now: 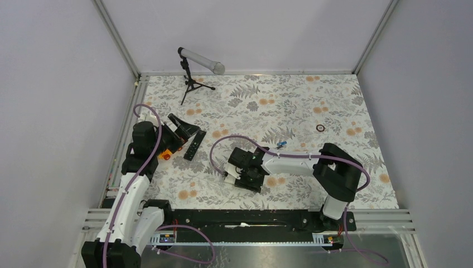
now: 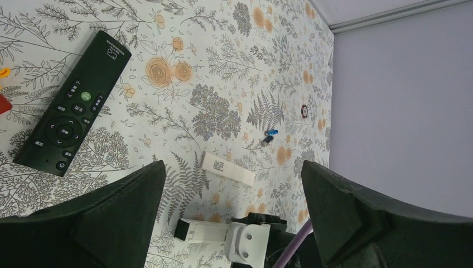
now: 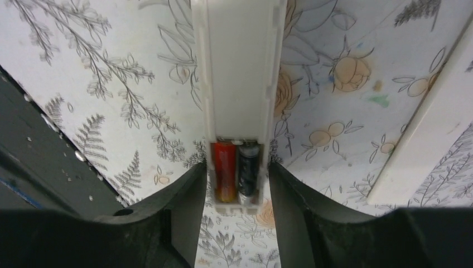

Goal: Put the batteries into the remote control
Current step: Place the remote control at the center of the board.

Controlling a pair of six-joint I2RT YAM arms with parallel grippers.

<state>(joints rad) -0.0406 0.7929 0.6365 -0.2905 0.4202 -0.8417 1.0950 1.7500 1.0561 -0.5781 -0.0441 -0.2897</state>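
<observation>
My right gripper (image 3: 237, 181) is half open around the end of a white remote (image 3: 239, 67) that lies back-up on the table, its battery bay open. A red battery (image 3: 224, 170) and a dark battery (image 3: 249, 170) lie side by side in the bay. In the top view this gripper (image 1: 241, 173) is mid-table. The remote's white cover (image 2: 227, 169) lies beside it. A blue battery (image 2: 271, 133) and a dark one (image 2: 265, 141) lie loose farther off. My left gripper (image 1: 181, 131) is open and empty above a black remote (image 2: 72, 120).
An orange toy car (image 1: 164, 155) sits by the left gripper. A microphone on a small tripod (image 1: 192, 75) stands at the back left. A small dark ring (image 1: 319, 127) lies at the right. Walls close in the table on three sides.
</observation>
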